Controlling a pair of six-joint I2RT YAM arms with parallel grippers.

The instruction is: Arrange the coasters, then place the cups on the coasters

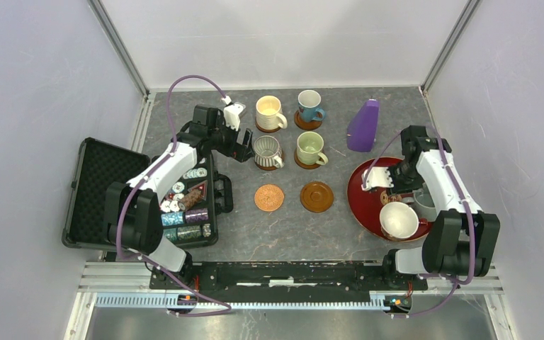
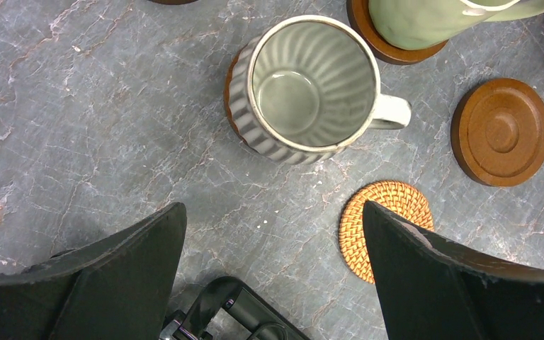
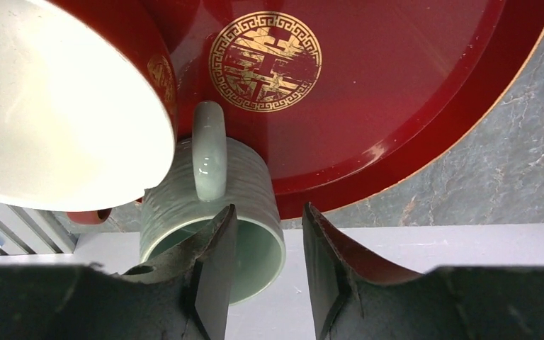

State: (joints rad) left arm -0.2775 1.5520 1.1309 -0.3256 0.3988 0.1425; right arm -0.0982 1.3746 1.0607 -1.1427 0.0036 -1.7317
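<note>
At the tray [image 1: 365, 207] edge a white cup [image 1: 399, 220] crowds our right gripper [image 3: 268, 234], parted astride the grey-blue cup [image 3: 184, 205]; our left gripper [image 2: 273, 212] gapes above marbled table [image 2: 78, 106].

My left arm [image 1: 161, 168] and right arm [image 1: 448, 180], white shells over black joints, purple cable [image 1: 191, 76] trailing each, left tool [image 2: 273, 234] and right tool [image 3: 269, 241] in black wedges, bases [image 1: 166, 256] at six o'clock.
</note>
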